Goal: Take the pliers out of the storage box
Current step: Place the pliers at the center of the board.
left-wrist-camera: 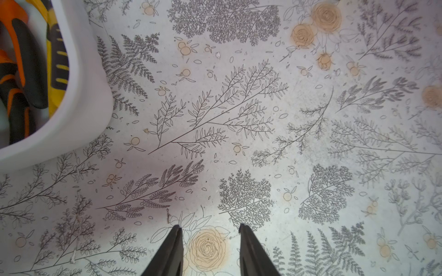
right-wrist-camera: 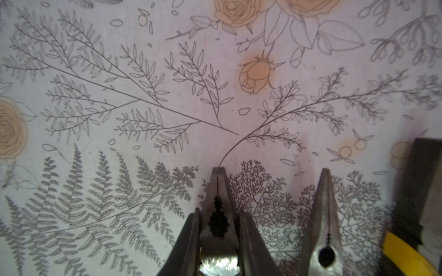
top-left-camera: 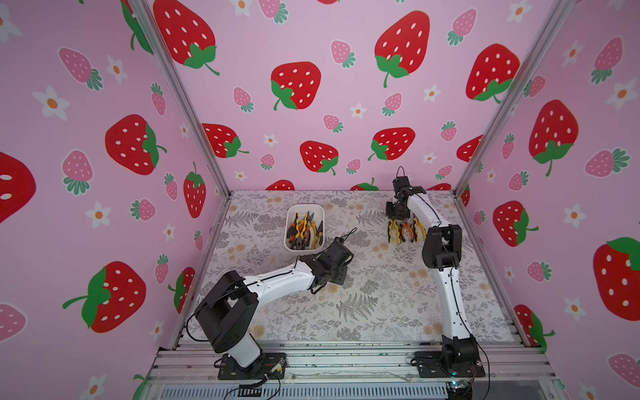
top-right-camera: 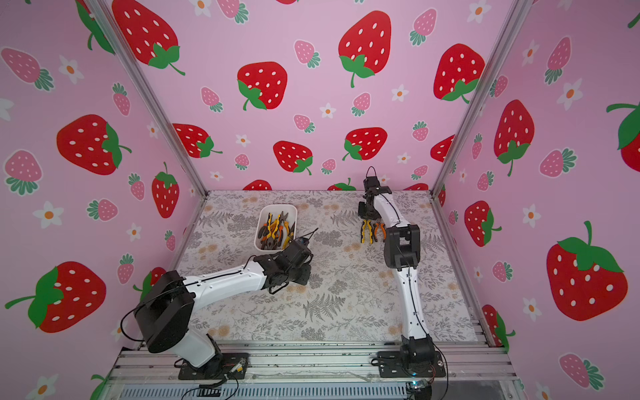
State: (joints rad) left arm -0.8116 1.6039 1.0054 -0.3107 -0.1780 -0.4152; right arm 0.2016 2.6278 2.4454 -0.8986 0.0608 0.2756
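The white storage box [top-left-camera: 304,207] [top-right-camera: 279,206] stands at the back left of the mat with several pliers [top-left-camera: 304,230] [top-right-camera: 275,232] heaped inside. The left wrist view shows one corner of the storage box [left-wrist-camera: 83,83]. My left gripper [left-wrist-camera: 210,229] hovers open over bare mat just in front of the box, nothing between its fingers. At the back right, my right gripper [right-wrist-camera: 218,215] [top-left-camera: 398,218] is shut on the metal head of one pair of pliers [right-wrist-camera: 218,191], low over the mat. Two more pliers [right-wrist-camera: 323,215] [top-left-camera: 417,230] lie beside it in a row.
The floral mat [top-left-camera: 363,294] is walled by pink strawberry panels on three sides, with metal corner posts. An aluminium rail [top-left-camera: 346,356] runs along the front and carries both arm bases. The left forearm [top-left-camera: 277,277] stretches low across the mat's front left.
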